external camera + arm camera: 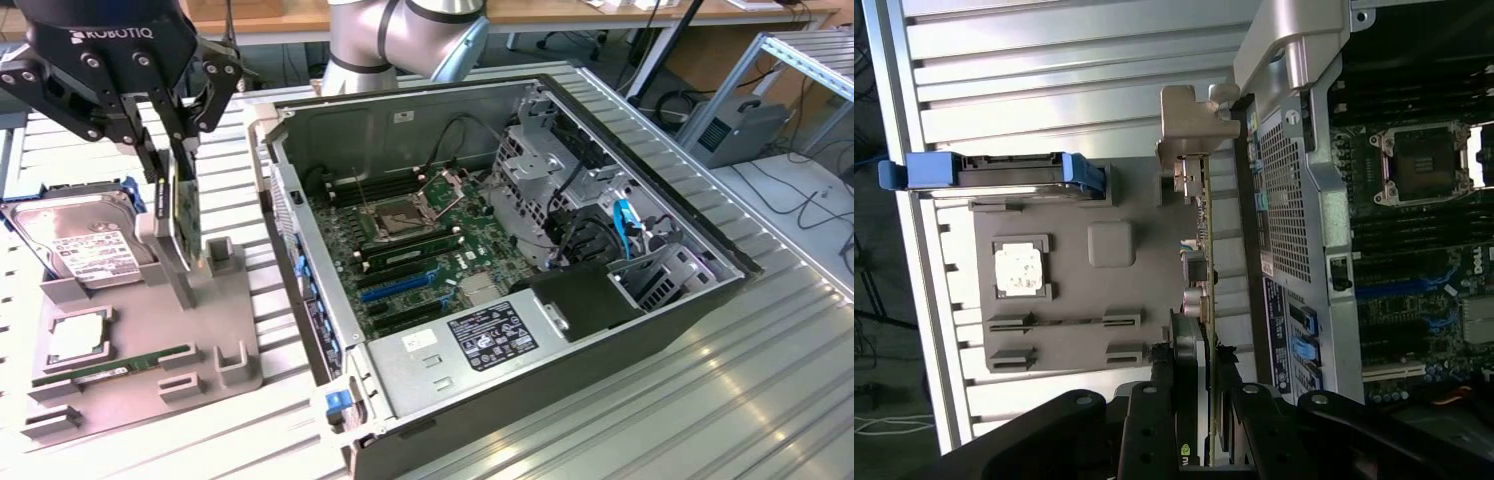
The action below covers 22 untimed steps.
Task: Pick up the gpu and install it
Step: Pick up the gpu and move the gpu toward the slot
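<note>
- Gripper [171, 150] [1206, 400] has its fingers pinching the gpu [187, 215] [1204, 250] by its top edge.
- The gpu stands upright on edge over the gray holder tray [227, 330], at the tray's side nearest the open computer case [441, 405]. Its silver bracket points away from the gripper in the wrist view.
- I cannot tell whether the gpu is clear of its slot.
- Also on the tray: a hard drive [87, 245] at the far end, a CPU [78, 340] and a RAM stick [114, 368].
- A motherboard [427, 260] lies inside the case.

Ribbed metal tabletop [747, 380], wooden desk [267, 12] behind, aluminium frame rack [801, 50], cables [817, 200] on grey floor
</note>
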Motion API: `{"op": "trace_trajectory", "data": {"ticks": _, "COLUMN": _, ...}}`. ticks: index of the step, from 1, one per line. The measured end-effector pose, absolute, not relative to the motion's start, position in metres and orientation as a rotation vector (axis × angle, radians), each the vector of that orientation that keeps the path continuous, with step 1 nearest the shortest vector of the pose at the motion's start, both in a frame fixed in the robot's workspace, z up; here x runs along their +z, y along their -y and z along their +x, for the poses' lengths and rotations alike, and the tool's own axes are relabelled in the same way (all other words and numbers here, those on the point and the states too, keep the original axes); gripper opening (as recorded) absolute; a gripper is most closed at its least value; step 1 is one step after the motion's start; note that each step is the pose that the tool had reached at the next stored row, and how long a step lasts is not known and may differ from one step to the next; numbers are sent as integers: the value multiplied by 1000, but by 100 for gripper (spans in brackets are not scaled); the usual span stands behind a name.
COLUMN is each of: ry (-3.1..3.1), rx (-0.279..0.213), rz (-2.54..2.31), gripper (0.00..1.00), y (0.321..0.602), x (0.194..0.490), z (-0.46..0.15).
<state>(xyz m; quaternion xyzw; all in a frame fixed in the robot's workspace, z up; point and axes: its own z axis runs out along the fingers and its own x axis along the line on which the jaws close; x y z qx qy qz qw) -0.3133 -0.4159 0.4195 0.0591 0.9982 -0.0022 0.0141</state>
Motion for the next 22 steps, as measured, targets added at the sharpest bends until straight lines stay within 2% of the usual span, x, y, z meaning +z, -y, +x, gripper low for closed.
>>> {"op": "trace_trajectory", "data": {"ticks": 22, "ry": -3108, "rx": -7, "rz": 184, "gripper": 27, "y": 416, "x": 429, "z": -313}}
